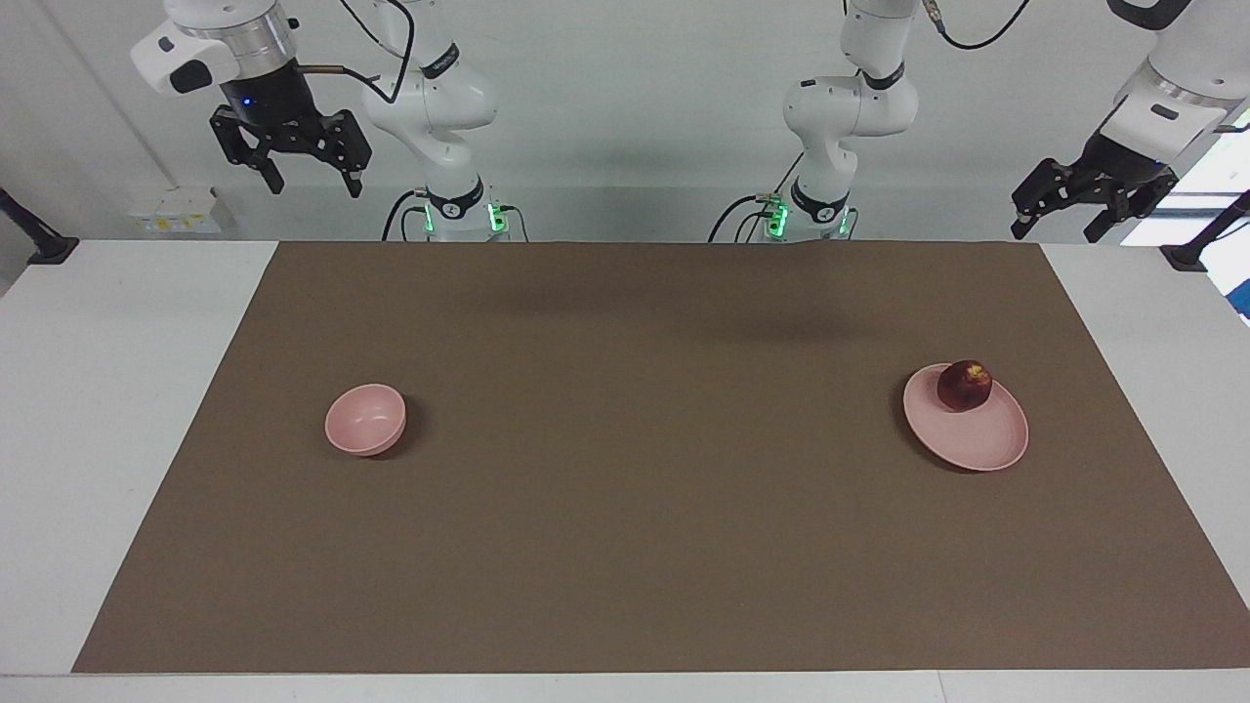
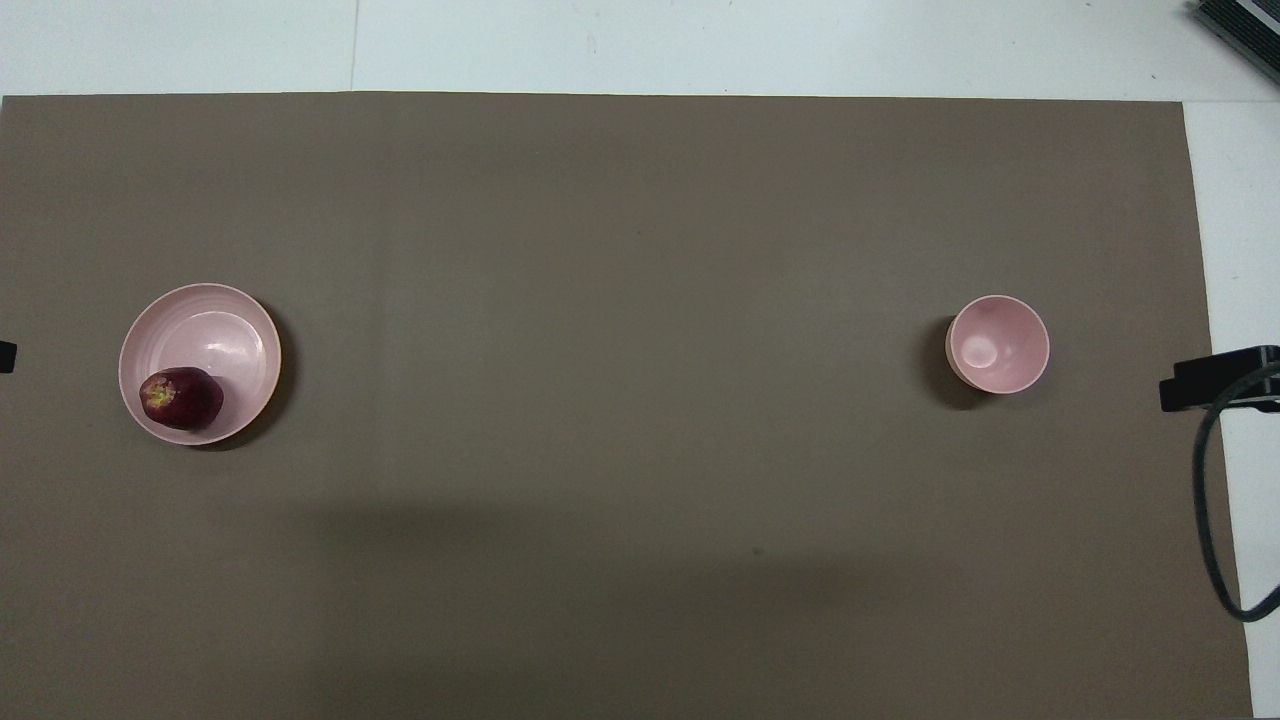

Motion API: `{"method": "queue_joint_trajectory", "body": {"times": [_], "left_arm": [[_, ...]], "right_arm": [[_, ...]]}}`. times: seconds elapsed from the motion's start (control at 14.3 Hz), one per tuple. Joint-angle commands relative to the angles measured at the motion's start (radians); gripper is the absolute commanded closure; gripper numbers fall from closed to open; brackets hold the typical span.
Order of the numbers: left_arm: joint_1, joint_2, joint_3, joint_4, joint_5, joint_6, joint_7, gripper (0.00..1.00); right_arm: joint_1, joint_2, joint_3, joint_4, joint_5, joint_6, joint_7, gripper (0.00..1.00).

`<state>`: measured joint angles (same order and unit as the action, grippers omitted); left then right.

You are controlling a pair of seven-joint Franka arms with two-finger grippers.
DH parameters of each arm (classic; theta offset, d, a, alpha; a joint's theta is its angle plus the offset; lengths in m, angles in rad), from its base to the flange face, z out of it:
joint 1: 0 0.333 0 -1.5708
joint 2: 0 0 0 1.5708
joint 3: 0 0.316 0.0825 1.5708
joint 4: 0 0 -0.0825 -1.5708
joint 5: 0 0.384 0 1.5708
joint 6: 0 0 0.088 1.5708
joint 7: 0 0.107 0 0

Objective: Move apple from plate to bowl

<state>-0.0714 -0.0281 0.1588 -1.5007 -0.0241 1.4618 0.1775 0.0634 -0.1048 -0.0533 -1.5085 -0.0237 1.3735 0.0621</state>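
Apple (image 1: pixel 964 385) on plate (image 1: pixel 967 430), bowl (image 1: pixel 365 419) empty; nothing grasped.
My left end effector (image 1: pixel 1064 221) and right end effector (image 1: pixel 311 183), fingers apart, hang raised; I'd descend left, straddling the apple's widest part.

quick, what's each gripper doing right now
Left gripper: open, empty, raised at its own end of the table, waiting.
Right gripper: open, empty, raised at its own end.

apple (image 1: pixel 964 384) on plate (image 1: pixel 972 434) toward left arm's end, bowl (image 1: pixel 365 419) toward right arm's end
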Motion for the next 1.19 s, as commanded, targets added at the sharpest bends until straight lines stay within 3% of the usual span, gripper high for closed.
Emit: {"method": "queue_joint_trajectory", "body": {"times": [0.0,0.28,0.63,0.84,1.12], "left_arm": [[-0.001,-0.029,-0.001,-0.058,-0.005,0.055,-0.007,0.0],[0.004,-0.029,-0.001,-0.133,-0.01,0.15,-0.007,0.0],[0.021,-0.035,0.002,-0.329,-0.013,0.382,0.052,0.0],[0.042,-0.023,0.007,-0.403,-0.013,0.429,0.123,0.0],[0.068,0.005,0.007,-0.538,-0.013,0.636,0.18,0.0]], "right_arm": [[-0.002,-0.01,-0.006,-0.002,0.016,-0.021,-0.027,0.0],[-0.013,-0.019,-0.006,-0.018,0.016,-0.016,-0.03,0.0],[-0.01,-0.019,-0.005,-0.018,0.016,-0.014,-0.031,0.0],[-0.01,-0.021,-0.006,-0.018,0.016,-0.014,-0.027,0.0],[-0.01,-0.019,-0.005,-0.018,0.016,-0.014,-0.022,0.0]]}}
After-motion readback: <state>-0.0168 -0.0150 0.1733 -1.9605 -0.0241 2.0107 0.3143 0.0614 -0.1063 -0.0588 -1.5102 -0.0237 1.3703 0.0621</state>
